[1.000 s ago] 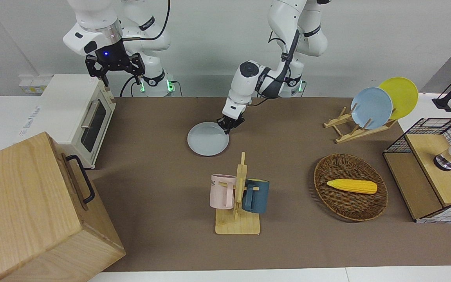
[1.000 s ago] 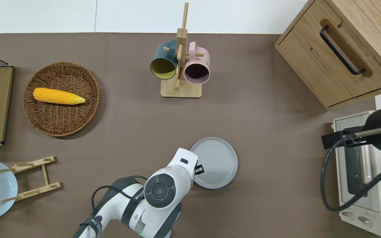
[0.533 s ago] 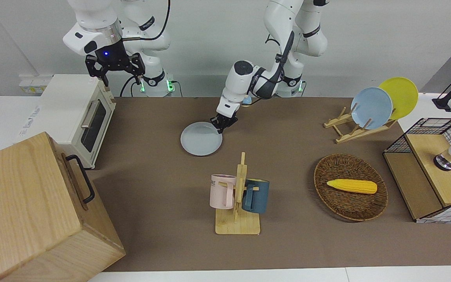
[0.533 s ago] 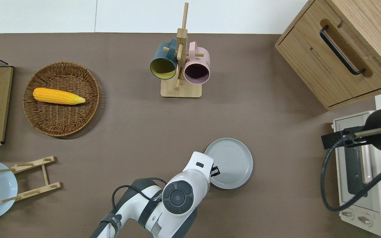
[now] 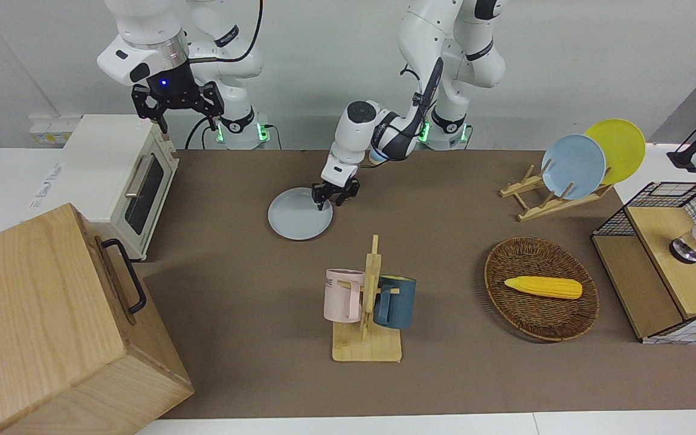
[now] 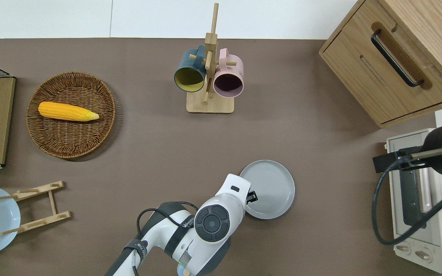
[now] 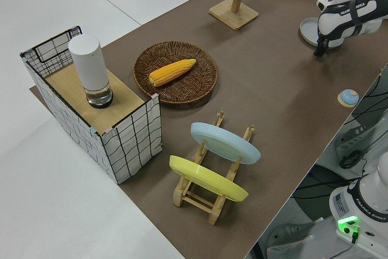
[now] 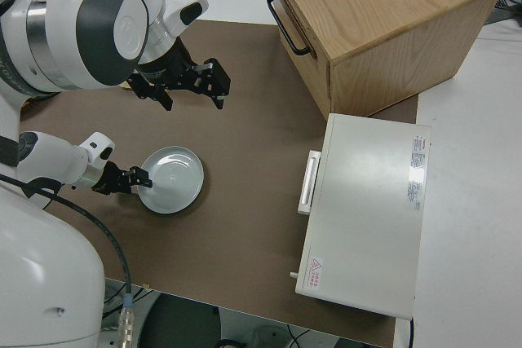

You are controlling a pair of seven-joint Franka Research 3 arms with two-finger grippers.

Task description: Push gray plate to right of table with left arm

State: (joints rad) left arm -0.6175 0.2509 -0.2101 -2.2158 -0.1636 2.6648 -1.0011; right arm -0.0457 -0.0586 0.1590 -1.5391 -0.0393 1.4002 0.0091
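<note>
Touching gray plate [image 6: 269, 189] rim: left tool [image 6: 251, 197]; right arm parked.

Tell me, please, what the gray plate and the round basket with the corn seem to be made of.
The gray plate looks like glazed ceramic or perhaps melamine: a smooth, even pale gray surface with a soft sheen and faint rings. The round basket looks like woven wicker or rattan: brown strands in a visible weave, matte.

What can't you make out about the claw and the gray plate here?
- Overhead view: the left arm's wrist hides most of the left claw, so contact with the gray plate stays unclear.
- Left side view: the arm covers part of the plate.
- Front view: whether the fingertips touch the rim is too small to tell.
</note>
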